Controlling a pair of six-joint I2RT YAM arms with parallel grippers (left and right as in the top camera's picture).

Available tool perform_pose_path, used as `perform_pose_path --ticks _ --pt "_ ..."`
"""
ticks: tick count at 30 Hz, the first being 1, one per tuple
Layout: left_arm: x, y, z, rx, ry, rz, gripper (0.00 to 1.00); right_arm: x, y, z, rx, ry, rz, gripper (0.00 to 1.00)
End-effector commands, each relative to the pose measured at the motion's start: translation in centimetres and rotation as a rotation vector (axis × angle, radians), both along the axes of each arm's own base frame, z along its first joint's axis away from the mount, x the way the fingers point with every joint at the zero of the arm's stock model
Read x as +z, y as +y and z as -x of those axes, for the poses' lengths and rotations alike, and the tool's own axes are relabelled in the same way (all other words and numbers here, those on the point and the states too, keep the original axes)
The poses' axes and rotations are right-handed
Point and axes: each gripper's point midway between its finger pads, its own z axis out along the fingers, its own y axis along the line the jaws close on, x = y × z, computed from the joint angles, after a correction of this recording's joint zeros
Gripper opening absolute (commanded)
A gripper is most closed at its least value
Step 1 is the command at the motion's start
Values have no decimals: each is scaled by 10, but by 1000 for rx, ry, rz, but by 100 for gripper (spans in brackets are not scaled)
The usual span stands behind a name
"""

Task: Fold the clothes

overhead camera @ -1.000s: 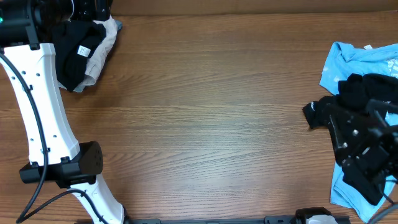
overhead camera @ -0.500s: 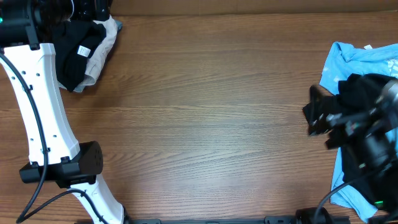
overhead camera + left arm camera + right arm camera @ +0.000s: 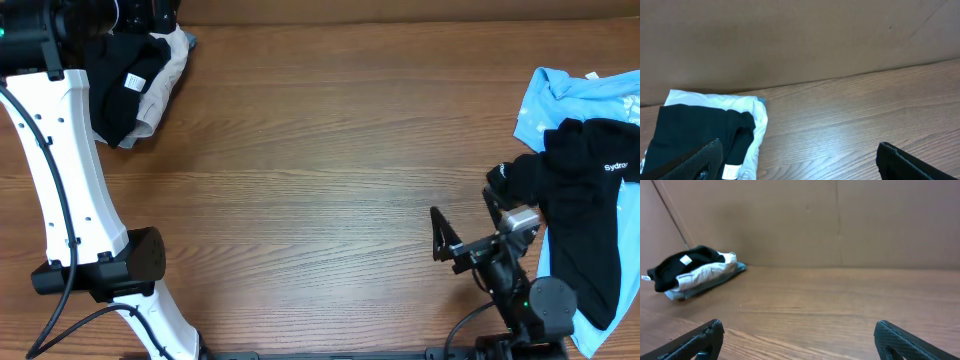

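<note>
A black shirt (image 3: 580,210) with white lettering lies loose on a light blue shirt (image 3: 575,95) at the table's right edge. A folded pile (image 3: 135,80), black garment on white and grey ones, sits at the far left corner; it also shows in the left wrist view (image 3: 705,132) and far off in the right wrist view (image 3: 692,270). My left gripper (image 3: 800,165) is open and empty, just right of the pile. My right gripper (image 3: 445,240) is open and empty, left of the black shirt, pointing toward the far edge over bare wood (image 3: 800,340).
The wooden table (image 3: 320,170) stretches between the two clothing heaps. A brown cardboard wall (image 3: 800,40) stands along the far edge. My white left arm (image 3: 70,170) rises along the left side from its base (image 3: 100,270).
My right arm has drawn back off the black shirt, down and to the left, and now points toward the far edge over bare table. The black shirt lies uncovered. The left arm has not moved.
</note>
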Motion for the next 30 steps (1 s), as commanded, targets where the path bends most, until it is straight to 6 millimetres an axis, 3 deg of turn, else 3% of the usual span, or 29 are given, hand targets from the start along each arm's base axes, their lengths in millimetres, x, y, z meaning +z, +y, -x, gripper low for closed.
perform_pose_path --ticks 1,8,13,30 --pt "-3 5 -1 15 10 9 100 -11 -8 -1 -48 -20 -8 100" --pt "-3 5 -1 15 9 10 100 -45 -16 -2 -97 38 1 100" --pt "-3 5 -1 15 10 10 100 -38 -16 -4 -97 -29 -8 100" --pt "-3 5 -1 14 10 9 100 -39 -16 -4 -97 -23 -7 100"
